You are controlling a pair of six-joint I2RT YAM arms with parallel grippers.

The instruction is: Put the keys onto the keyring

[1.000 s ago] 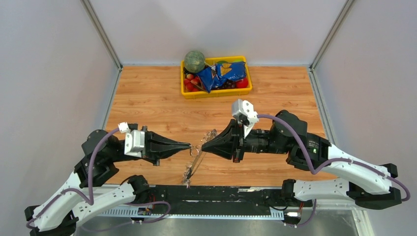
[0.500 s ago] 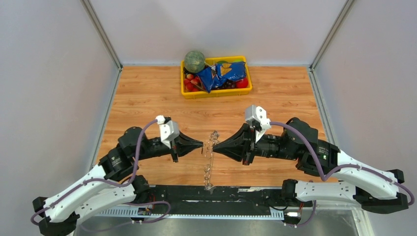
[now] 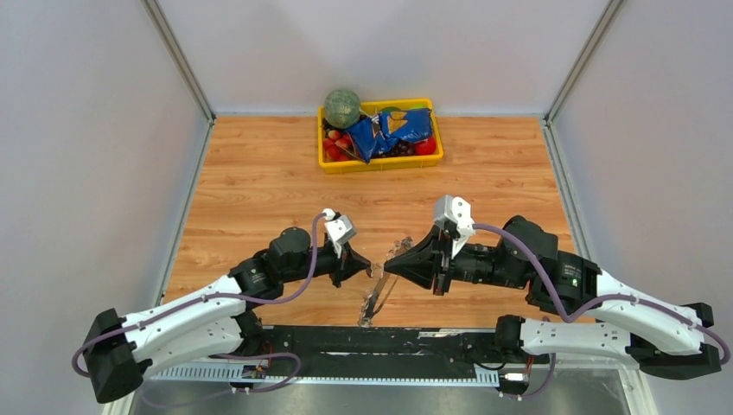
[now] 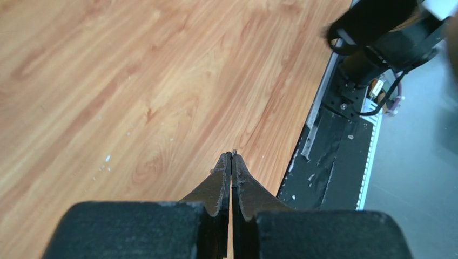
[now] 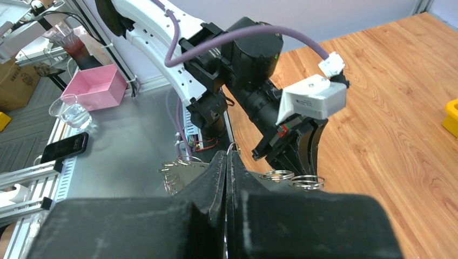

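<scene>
Right gripper (image 3: 389,264) is pointing left over the near middle of the table (image 3: 259,173), fingers pressed together and pinching the keyring (image 3: 377,294) at its thin loop. In the right wrist view the small silver rings (image 5: 183,162) are fanning out on both sides of the closed fingertips (image 5: 219,162), so the fringe is sitting right at the tips and not further back in the jaws. From above, the keyring is hanging down and toward the near edge from the right fingertips as a narrow silver strand, its lower end reaching close to the black base rail (image 3: 389,341). Left gripper (image 3: 366,268) is pointing right, just beside the keyring on its left side; whether it is touching the strand cannot be told from above. In the left wrist view its fingers (image 4: 222,178) are pressed flat together with nothing visible between them, wood and the rail showing beyond. Individual keys are too small to make out. Yellow tray (image 3: 380,164) is sitting at the far edge, well apart from both grippers.
</scene>
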